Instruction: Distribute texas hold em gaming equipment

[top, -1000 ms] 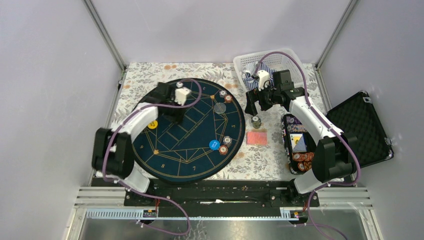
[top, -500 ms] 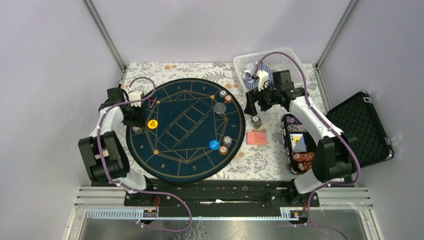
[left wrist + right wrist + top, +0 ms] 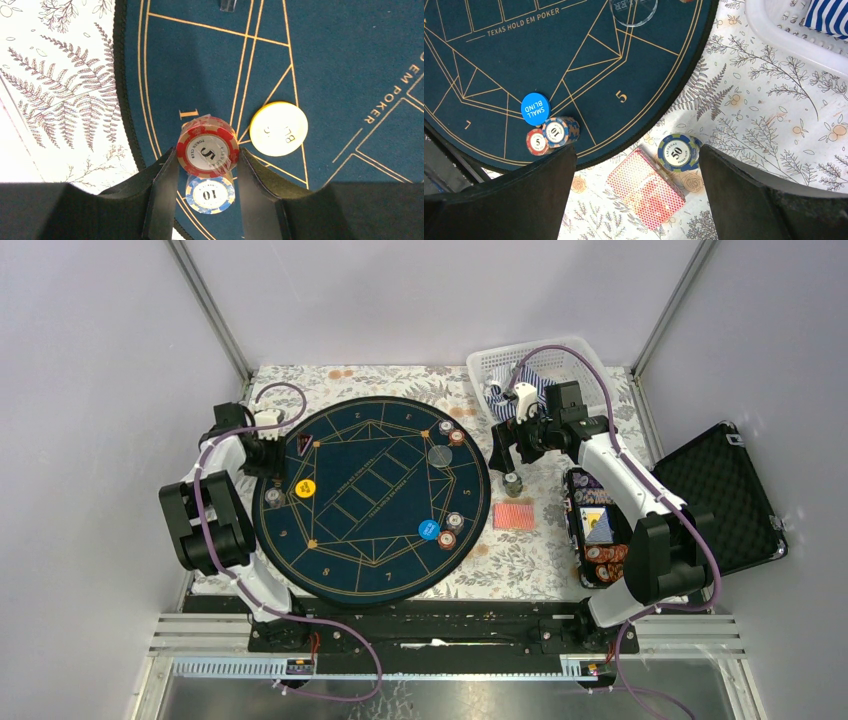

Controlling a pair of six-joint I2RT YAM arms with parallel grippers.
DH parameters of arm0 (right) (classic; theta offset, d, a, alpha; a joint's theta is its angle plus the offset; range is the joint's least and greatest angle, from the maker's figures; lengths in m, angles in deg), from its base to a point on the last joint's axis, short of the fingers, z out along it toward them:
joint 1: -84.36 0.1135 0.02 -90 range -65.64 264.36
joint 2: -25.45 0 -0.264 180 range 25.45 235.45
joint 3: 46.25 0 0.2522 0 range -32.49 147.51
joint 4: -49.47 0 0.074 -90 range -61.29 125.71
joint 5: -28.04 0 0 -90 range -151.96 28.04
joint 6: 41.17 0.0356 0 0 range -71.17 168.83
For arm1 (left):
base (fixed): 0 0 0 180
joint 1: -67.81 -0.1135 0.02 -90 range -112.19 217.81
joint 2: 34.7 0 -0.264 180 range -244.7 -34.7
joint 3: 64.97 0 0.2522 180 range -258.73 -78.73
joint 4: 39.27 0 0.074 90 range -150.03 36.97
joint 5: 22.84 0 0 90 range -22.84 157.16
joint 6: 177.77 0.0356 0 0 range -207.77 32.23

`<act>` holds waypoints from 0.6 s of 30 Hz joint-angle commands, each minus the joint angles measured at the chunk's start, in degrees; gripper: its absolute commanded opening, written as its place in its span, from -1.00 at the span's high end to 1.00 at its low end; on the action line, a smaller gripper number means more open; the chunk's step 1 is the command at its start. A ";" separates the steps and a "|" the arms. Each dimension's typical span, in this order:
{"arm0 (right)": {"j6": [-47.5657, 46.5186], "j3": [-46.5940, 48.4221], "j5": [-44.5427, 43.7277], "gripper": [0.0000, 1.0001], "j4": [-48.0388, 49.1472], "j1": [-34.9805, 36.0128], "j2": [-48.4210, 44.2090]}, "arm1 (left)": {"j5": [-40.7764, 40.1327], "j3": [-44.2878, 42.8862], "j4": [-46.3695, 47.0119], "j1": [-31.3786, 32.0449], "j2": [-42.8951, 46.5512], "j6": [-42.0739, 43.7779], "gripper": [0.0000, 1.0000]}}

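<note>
My left gripper (image 3: 267,460) is at the left edge of the navy mat (image 3: 380,560), closed on a chip stack. In the left wrist view its fingertips (image 3: 207,165) flank a plastic-wrapped red "5" chip stack (image 3: 207,152) held above the mat, with a blue "10" stack (image 3: 210,194) beside it and a yellow-orange disc (image 3: 278,129) to the right. These chips (image 3: 272,498) and the disc (image 3: 306,487) also show in the top view. My right gripper (image 3: 510,452) is wide open and empty above a "50" chip stack (image 3: 679,152) and the red-backed cards (image 3: 646,189). The blue disc (image 3: 535,108) lies by two stacks (image 3: 555,132).
A white basket (image 3: 570,355) with striped cloth stands behind the right gripper. An open black case (image 3: 715,495) with chips and cards (image 3: 600,530) is at the right. More chip stacks (image 3: 450,432) and a clear grey disc (image 3: 440,454) lie on the mat's right side.
My left arm swung from over the mat's middle to its left edge, then drew back a little with the chip stack in its gripper. The right arm has barely moved.
</note>
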 commanded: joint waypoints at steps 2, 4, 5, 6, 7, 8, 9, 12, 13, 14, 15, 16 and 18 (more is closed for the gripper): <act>-1.00 0.01 0.88 -0.99 -0.06 -0.38 -1.03 | -1.79 -2.63 2.67 -0.64 -2.04 0.80 0.26; -1.03 0.08 0.90 -0.99 -0.13 -0.36 -0.87 | -1.98 -2.59 3.14 -0.66 -2.63 0.96 0.25; -1.03 0.03 0.88 -0.99 -0.14 -0.37 -0.79 | -2.11 -2.64 3.31 -0.66 -3.02 0.97 0.24; -1.03 0.09 0.87 -0.99 -0.13 -0.36 -0.80 | -2.17 -2.79 3.27 -0.66 -3.38 1.03 0.23; -1.03 0.10 0.80 -0.99 -0.13 -0.36 -0.82 | -2.27 -2.99 3.28 -0.70 -3.83 0.99 0.22; -1.03 0.10 0.84 -0.99 -0.13 -0.38 -0.78 | -2.43 -3.17 3.26 -0.72 -4.27 1.10 0.21; -1.03 0.10 0.77 -0.99 -0.13 -0.36 -0.73 | -2.66 -3.41 3.30 -0.73 -4.80 1.20 0.21; -1.03 0.05 0.66 -0.99 -0.13 -0.36 -0.60 | -2.87 -3.16 3.28 -0.66 -5.35 1.59 0.18; -1.03 0.09 0.62 -0.99 -0.13 -0.36 -0.53 | -2.91 -3.05 3.26 -0.70 -5.53 1.71 0.18; -1.03 0.14 0.66 -1.00 -0.17 -0.36 -0.52 | -3.04 -2.89 3.26 -0.66 -5.73 1.86 0.16; -1.03 0.18 0.63 -0.99 -0.14 -0.36 -0.48 | -3.16 -2.81 3.28 -0.70 -5.89 1.86 0.13; -1.03 0.21 0.68 -0.99 -0.14 -0.40 -0.47 | -3.28 -2.72 3.29 -0.69 -5.92 2.03 0.10; -1.03 0.24 0.68 -0.99 -0.15 -0.40 -0.42 | -3.36 -2.40 3.31 -0.68 -5.99 2.12 0.01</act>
